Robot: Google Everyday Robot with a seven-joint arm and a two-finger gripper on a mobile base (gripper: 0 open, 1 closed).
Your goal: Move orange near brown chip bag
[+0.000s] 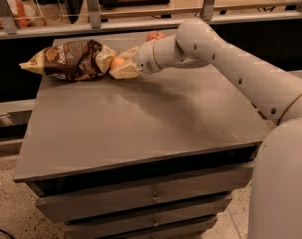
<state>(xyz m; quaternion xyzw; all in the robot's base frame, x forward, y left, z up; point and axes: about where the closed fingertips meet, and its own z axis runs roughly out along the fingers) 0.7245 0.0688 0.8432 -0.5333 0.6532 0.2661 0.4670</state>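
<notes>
The brown chip bag (71, 59) lies at the table's far left, dark brown with pale yellow ends. The orange (117, 62) sits right against the bag's right end, low on the table top. My gripper (121, 65) reaches in from the right, and its pale fingers (124, 74) open around the orange, one above and one below. The arm (215, 59) stretches across the table's far right part.
A red apple (155, 35) sits at the table's far edge, just behind the wrist. The grey table (140, 128) has drawers below its front edge. A railing and shelf run behind the table.
</notes>
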